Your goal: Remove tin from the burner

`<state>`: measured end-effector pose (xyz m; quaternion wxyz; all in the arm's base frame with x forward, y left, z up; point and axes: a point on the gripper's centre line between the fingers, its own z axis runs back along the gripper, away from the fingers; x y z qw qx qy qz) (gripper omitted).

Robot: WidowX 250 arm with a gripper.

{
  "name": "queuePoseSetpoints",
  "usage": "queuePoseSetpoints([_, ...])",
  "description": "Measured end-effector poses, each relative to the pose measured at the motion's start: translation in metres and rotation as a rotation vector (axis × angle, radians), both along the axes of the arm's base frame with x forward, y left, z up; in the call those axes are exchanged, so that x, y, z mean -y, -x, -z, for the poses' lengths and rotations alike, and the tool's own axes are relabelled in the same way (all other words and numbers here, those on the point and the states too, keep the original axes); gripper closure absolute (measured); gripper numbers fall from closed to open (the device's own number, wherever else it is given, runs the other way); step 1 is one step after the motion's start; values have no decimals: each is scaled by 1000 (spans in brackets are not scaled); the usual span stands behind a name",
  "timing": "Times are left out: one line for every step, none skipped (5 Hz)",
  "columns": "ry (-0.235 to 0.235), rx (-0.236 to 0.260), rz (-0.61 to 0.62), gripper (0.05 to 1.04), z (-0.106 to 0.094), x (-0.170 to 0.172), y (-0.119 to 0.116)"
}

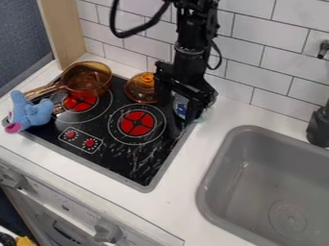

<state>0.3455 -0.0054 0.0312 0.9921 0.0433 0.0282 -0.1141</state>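
While my black two-fingered pincer (191, 111) hung over the rear of the black stove (143, 163), I could not tell whether it was open, closed or gripping. A small tin (181, 106) with a blue-and-white side was right at it, partly hidden behind my black parts, its full shape unclear.

I counted one tin, two round red burners (137, 123), two red knobs (89, 143), one saucepan, one lid and one toy. The see-through amber lid (139, 89) sat just beside my pincer, toward the view's left. Farther that way stood the see-through amber saucepan (86, 79), then the blue plush toy (29, 114). The grey rectangular sink (221, 192) lay below my pincer, toward the view's right.
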Motion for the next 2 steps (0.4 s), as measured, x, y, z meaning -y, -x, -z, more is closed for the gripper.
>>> queuePoseSetpoints([-24,29,11,83,-26,-1,11])
queuePoseSetpoints([-31,79,19,83,-58,-3,15])
